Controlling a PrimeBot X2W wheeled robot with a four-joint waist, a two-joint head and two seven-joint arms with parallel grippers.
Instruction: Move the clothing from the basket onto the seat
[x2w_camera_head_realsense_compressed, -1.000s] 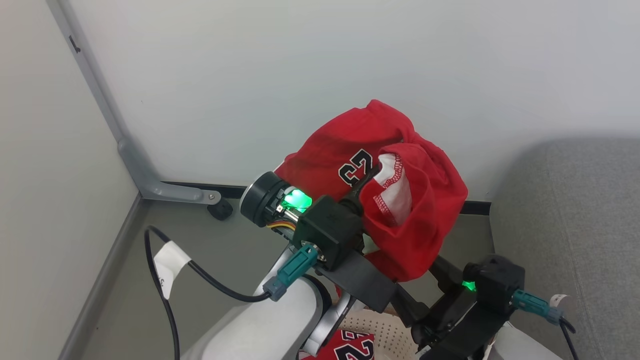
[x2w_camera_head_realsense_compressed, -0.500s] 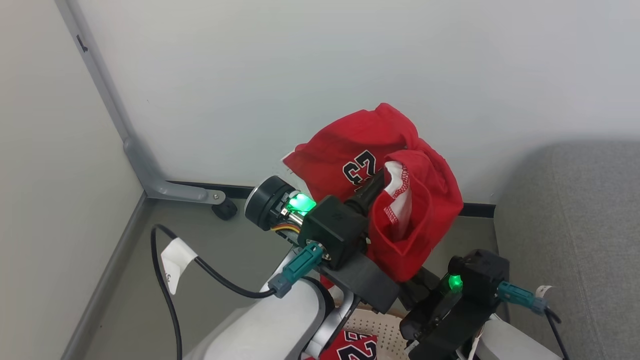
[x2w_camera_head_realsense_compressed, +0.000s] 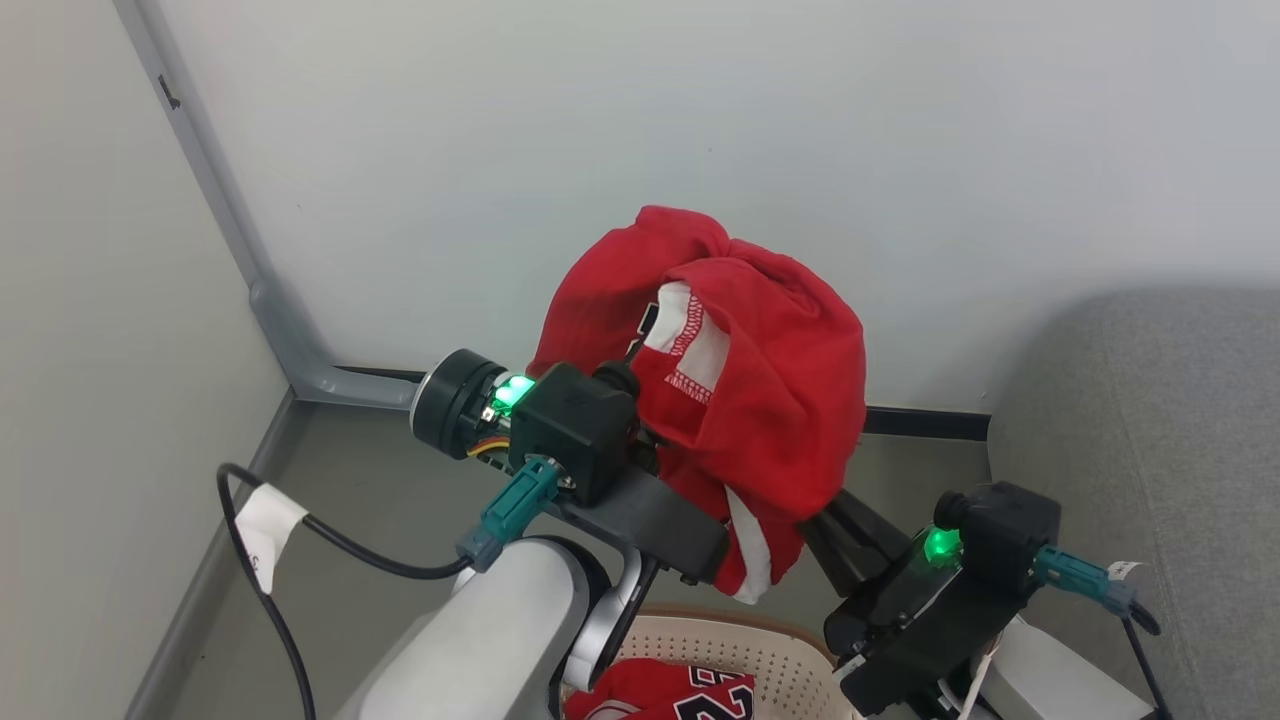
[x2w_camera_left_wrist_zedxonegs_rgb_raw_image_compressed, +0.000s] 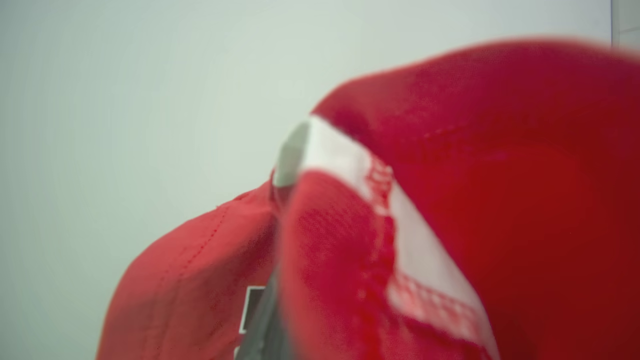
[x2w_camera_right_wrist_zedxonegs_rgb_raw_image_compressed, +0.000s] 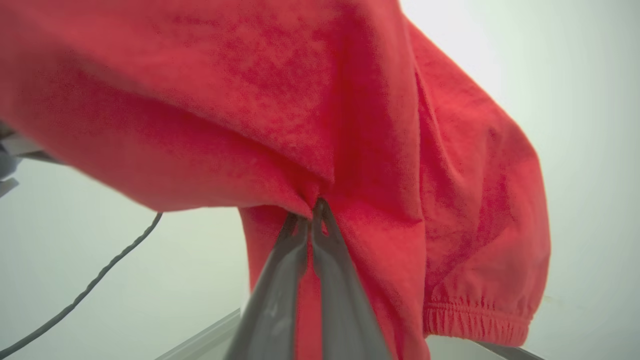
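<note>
We find the right gripper (x2w_camera_right_wrist_zedxonegs_rgb_raw_image_compressed: 312, 212) with its fingers pressed together, pinching a fold of the red fabric sports garment with white stitched trim (x2w_camera_head_realsense_compressed: 760, 380). The left gripper (x2w_camera_left_wrist_zedxonegs_rgb_raw_image_compressed: 289, 160) is buried in the same cloth, its fingers nearly closed on a fold of it. The garment hangs bunched in the air above the cream-white perforated plastic basket (x2w_camera_head_realsense_compressed: 740, 645), where a second red garment with black white-edged lettering (x2w_camera_head_realsense_compressed: 640, 692) lies. The grey woven-fabric seat cushion (x2w_camera_head_realsense_compressed: 1150, 420) sits to the right, its rounded edge apart from the garment. A pale wall (x2w_camera_head_realsense_compressed: 700, 120) stands behind.
</note>
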